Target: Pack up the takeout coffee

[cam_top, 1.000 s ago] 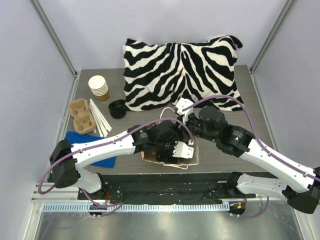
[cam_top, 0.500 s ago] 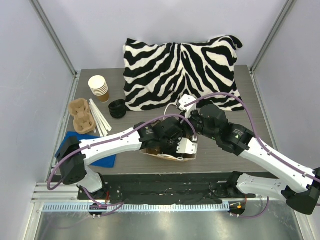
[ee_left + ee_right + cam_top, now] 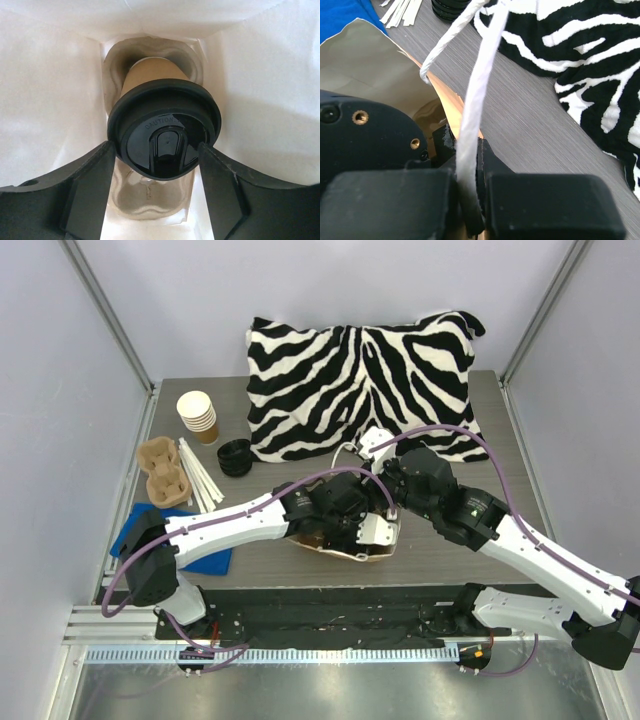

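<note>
In the left wrist view the takeout coffee (image 3: 165, 135), a brown paper cup with a black lid, sits tilted inside a white paper bag (image 3: 50, 100). Its base is in the far well of a pulp carrier (image 3: 150, 200). My left gripper (image 3: 155, 150) is part open at the lid, one finger on each side. In the top view the left gripper (image 3: 352, 526) is down in the bag (image 3: 335, 550) at the table's front. My right gripper (image 3: 470, 150) is shut on the bag's white twisted handle (image 3: 480, 90) and holds it up; it sits at the back edge of the bag in the top view (image 3: 385, 470).
A zebra-striped pillow (image 3: 360, 380) fills the back. At the left stand a stack of lidless paper cups (image 3: 198, 416), a stack of black lids (image 3: 235, 457), an empty pulp carrier (image 3: 163, 472), white sticks (image 3: 200, 480) and a blue cloth (image 3: 190, 540).
My left arm has moved right and further into the bag with the cup. The bag has shifted and narrowed. My right gripper has moved slightly back-right, still holding the handle.
</note>
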`<state>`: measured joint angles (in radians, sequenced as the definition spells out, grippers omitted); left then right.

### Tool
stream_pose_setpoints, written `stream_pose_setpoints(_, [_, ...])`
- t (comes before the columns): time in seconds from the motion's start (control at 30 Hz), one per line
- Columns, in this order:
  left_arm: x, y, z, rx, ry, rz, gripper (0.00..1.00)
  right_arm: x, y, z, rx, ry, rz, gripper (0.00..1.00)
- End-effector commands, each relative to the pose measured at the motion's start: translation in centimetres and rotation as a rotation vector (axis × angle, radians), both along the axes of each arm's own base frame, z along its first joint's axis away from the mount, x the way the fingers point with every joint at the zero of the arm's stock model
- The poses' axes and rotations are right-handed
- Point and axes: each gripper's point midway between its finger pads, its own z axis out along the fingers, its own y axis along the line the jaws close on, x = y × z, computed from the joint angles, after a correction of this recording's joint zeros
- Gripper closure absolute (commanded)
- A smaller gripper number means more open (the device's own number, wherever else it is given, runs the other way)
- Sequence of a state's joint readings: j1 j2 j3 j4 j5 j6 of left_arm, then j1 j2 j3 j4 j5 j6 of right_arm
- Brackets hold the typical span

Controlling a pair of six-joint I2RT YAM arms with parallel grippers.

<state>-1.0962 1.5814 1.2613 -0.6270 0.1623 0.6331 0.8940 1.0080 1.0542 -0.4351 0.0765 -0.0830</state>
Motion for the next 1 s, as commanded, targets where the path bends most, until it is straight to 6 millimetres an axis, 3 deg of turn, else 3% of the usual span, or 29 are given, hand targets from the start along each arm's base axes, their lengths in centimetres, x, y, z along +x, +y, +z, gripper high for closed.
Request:
stream_pose_setpoints(0.0, [1.7, -1.6, 2.2, -0.087, 0.0, 0.049, 0.26, -2.4, 2.6, 0.8, 0.049, -0.01, 0.182, 0.99])
stream_pose_setpoints(0.27, [1.6, -0.6, 4.7, -0.113, 0.018, 0.041, 0.21, -1.4, 1.4, 0.9, 0.026, -0.04, 0.155, 0.99])
stream_pose_setpoints(0.9, [2.5, 0.7, 6.2, -0.134, -0.05, 0.077, 0.1, -1.4, 1.0, 0.6, -0.001, -0.042, 0.163, 0.99])
stream_pose_setpoints(0.93, [2.4, 0.8, 6.2, -0.136, -0.051, 0.073, 0.02, -1.4, 1.0, 0.6, -0.001, -0.041, 0.163, 0.99])
stream_pose_setpoints(0.97, [2.3, 0.9, 6.2, -0.134, -0.05, 0.069, 0.0, -1.3, 1.0, 0.5, -0.003, -0.038, 0.158, 0.99])
